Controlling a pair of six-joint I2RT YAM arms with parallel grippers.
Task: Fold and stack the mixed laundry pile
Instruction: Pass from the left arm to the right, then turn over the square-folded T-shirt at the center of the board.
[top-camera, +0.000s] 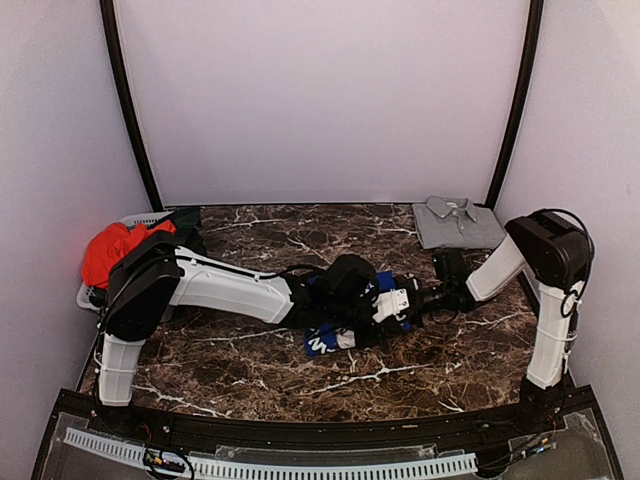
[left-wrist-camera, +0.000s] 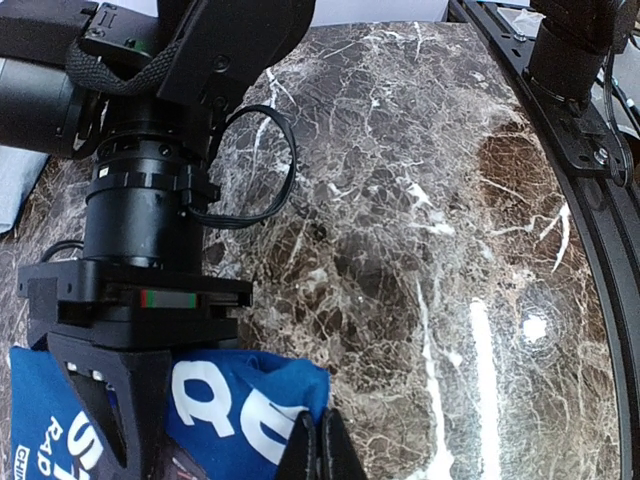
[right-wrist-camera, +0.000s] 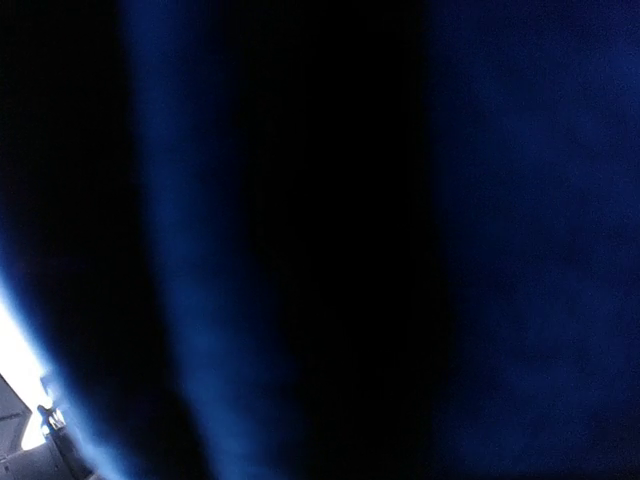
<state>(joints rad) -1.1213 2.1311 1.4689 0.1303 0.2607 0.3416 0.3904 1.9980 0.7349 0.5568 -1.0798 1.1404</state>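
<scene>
The royal-blue T-shirt (top-camera: 322, 342) with white print lies bunched at the table's middle, under both wrists. In the left wrist view my left gripper (left-wrist-camera: 320, 448) is shut, its fingertips pressed together at the shirt's raised edge (left-wrist-camera: 235, 400). My right gripper (top-camera: 392, 303) reaches in from the right into the same cloth. Blue fabric (right-wrist-camera: 500, 200) fills nearly the whole right wrist view and hides its fingers. A folded grey shirt (top-camera: 455, 222) lies at the back right. A red-orange garment (top-camera: 112, 252) and dark cloth (top-camera: 186, 222) sit at the left.
The red-orange garment rests in a pale basket (top-camera: 88, 296) at the table's left edge. The marble table (top-camera: 250, 372) ends at a black frame along the front. The right arm's black wrist body (left-wrist-camera: 130, 230) stands close beside my left fingers.
</scene>
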